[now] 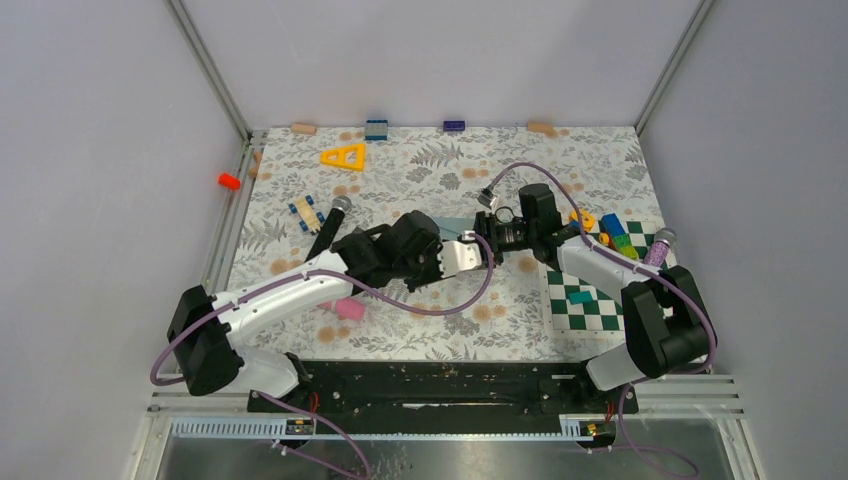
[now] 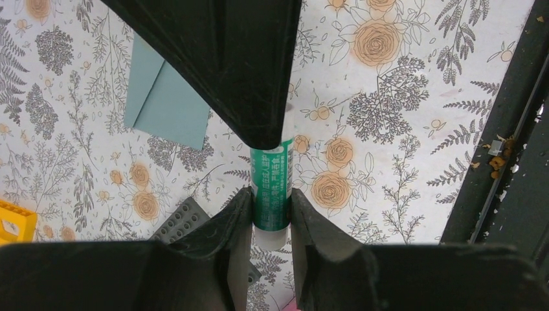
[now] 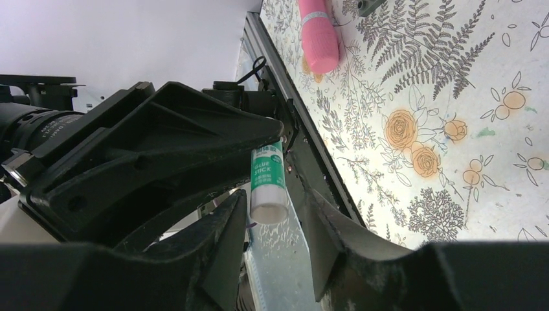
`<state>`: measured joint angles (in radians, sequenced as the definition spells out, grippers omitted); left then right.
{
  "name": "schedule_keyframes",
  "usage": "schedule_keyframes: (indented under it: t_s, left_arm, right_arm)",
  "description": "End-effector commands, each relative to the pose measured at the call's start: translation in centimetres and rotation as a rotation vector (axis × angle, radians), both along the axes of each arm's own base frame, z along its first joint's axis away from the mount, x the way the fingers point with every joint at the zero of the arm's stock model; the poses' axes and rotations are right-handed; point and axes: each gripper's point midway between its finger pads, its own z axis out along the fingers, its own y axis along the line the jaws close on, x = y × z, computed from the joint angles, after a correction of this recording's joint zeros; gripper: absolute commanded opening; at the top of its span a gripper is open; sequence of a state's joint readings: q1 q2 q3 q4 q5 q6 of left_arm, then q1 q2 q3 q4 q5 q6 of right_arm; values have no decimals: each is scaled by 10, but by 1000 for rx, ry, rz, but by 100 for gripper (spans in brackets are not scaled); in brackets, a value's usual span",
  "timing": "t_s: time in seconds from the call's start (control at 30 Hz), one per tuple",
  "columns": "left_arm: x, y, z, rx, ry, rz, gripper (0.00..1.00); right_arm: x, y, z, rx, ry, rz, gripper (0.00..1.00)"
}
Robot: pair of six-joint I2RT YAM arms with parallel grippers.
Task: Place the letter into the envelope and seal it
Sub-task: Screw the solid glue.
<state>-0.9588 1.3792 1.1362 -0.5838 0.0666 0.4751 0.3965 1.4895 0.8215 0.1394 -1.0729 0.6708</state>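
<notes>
As inspected, found left gripper (image 2: 272, 197) clenched on glue stick (image 2: 272, 170), right gripper (image 3: 275, 197) spread loose about its end; judged likely to slip if pulled before closing.

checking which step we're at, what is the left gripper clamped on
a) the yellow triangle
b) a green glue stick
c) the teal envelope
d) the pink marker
b: in the left wrist view the left gripper presses on both sides of the green glue stick, while the envelope lies flat, apart from it.
</notes>
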Motion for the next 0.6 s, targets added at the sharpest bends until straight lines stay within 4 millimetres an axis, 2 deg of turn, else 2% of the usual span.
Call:
schedule_keyframes:
  t_s: [0.0, 0.23, 0.37, 0.57]
  left_arm:
    - [5, -5, 6, -6, -38, -2, 5]
    - [5, -3, 4, 1, -37, -3, 5]
    - [4, -3, 2, 4, -35, -6, 5]
    - [4, -3, 1, 4, -30, -8, 5]
  right_arm:
    - [9, 3, 12, 17, -40, 1, 43]
    - [6, 2, 13, 13, -56, 10, 38]
    - [4, 0, 17, 5, -89, 16, 50]
    - [3, -1, 18, 3, -108, 12, 47]
